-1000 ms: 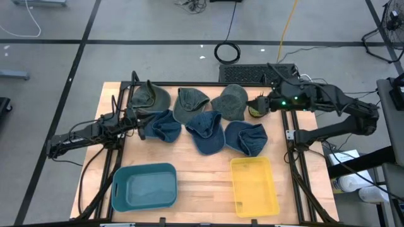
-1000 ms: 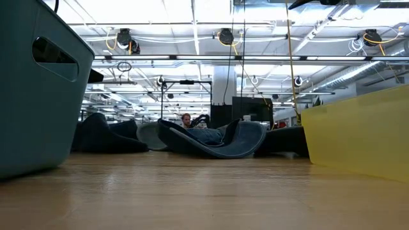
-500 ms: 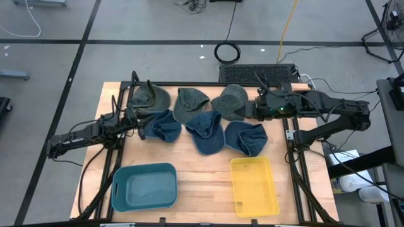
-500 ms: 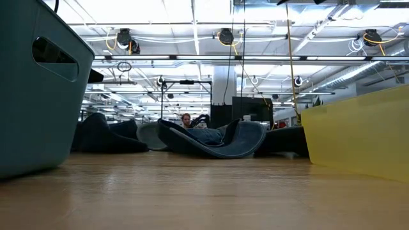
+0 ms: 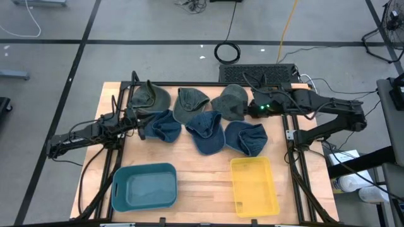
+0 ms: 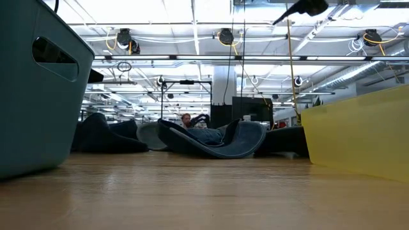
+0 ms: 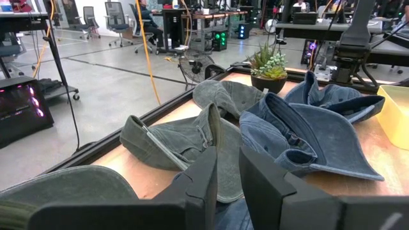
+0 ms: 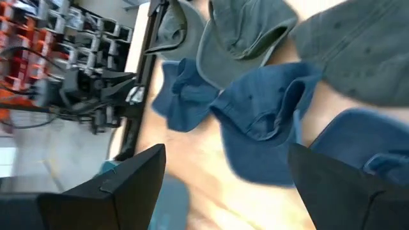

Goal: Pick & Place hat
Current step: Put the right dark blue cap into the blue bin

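Counter: your six hats lie bunched at its far half | teal bin and yellow bin: both hold nothing, near edge | right hand: fingers spread wide, holding nothing, over the green hat | left hand: nearly closed, grips nothing, beside the blue hat.

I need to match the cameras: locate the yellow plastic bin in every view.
High view: yellow plastic bin, bottom right of centre.
Low view: bin's wall at the right edge.
Left wrist view: a corner at the right edge.
Right wrist view: not in it.
Shared landmark: middle blue denim cap.
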You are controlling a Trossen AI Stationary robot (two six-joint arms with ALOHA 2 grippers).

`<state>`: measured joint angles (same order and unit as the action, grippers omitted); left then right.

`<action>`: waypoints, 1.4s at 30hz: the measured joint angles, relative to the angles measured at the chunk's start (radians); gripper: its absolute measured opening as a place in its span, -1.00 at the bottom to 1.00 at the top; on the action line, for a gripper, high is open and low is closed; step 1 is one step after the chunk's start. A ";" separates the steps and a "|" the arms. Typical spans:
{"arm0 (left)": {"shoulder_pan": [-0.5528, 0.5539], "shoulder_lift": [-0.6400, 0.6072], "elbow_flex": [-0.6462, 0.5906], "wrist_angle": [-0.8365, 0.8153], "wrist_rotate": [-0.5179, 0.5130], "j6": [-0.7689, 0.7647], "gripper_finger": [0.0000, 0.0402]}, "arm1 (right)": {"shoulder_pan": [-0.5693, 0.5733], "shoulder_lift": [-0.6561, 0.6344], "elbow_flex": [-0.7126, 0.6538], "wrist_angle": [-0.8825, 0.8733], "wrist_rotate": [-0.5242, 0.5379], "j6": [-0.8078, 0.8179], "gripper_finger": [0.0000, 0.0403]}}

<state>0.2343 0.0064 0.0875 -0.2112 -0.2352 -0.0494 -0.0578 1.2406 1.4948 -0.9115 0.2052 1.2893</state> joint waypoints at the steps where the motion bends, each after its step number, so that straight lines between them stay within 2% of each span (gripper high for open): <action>1: 0.000 0.000 0.000 0.000 0.000 0.000 -0.63 | -0.012 0.004 0.000 0.001 -0.004 -0.022 0.58; 14: 0.000 0.000 0.000 0.000 0.000 0.000 -0.63 | -0.170 0.086 0.000 -0.024 -0.183 -0.306 0.58; 23: 0.000 0.000 0.000 0.000 0.000 0.000 -0.63 | -0.237 0.116 -0.012 -0.070 -0.210 -0.588 0.58; 28: 0.000 0.000 0.000 0.000 0.000 0.000 -0.63 | -0.251 0.116 -0.072 -0.066 -0.217 -0.756 0.58; 33: 0.000 0.000 0.000 0.000 0.000 0.000 -0.63 | -0.250 0.115 -0.154 -0.060 -0.274 -0.895 0.58; 37: 0.000 0.000 0.000 0.000 0.000 0.000 -0.63 | -0.250 0.113 -0.223 -0.024 -0.314 -1.015 0.58; 42: 0.000 0.000 0.000 0.000 0.000 0.000 -0.63 | -0.250 0.104 -0.309 0.032 -0.315 -1.175 0.58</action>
<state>0.2342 0.0065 0.0875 -0.2111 -0.2352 -0.0496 -0.3080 1.3445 1.1857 -0.8797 -0.1099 0.1142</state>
